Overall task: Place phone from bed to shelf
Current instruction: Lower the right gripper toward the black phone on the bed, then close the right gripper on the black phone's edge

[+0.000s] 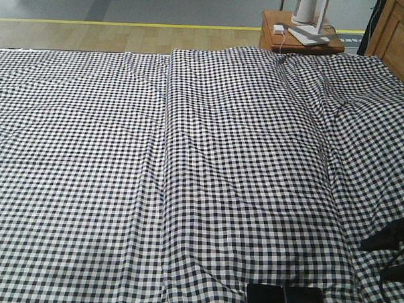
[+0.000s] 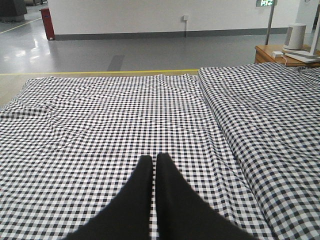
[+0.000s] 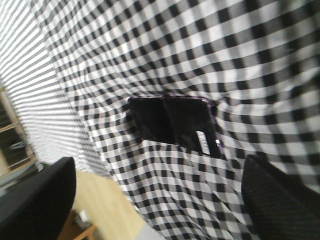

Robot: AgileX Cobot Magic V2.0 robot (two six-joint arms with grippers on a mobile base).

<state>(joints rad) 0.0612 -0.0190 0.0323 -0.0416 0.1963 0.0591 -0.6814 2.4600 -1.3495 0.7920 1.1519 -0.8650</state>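
Phone [image 3: 172, 125] lies flat on bed [image 1: 121, 155]; right pincer [image 3: 157, 167] spread apart near it, left pincer [image 2: 153, 159] pressed together

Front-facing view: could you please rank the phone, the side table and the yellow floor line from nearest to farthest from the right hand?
From the right hand, at the lower right edge:
1. Phone, just left of it, at the near edge of the bed.
2. Side table, past the bed's far end, towards the right.
3. Yellow floor line, on the floor behind that table.

phone [image 3: 172, 125] on bed [image 1: 121, 155], side table [image 1: 267, 35] behind bed
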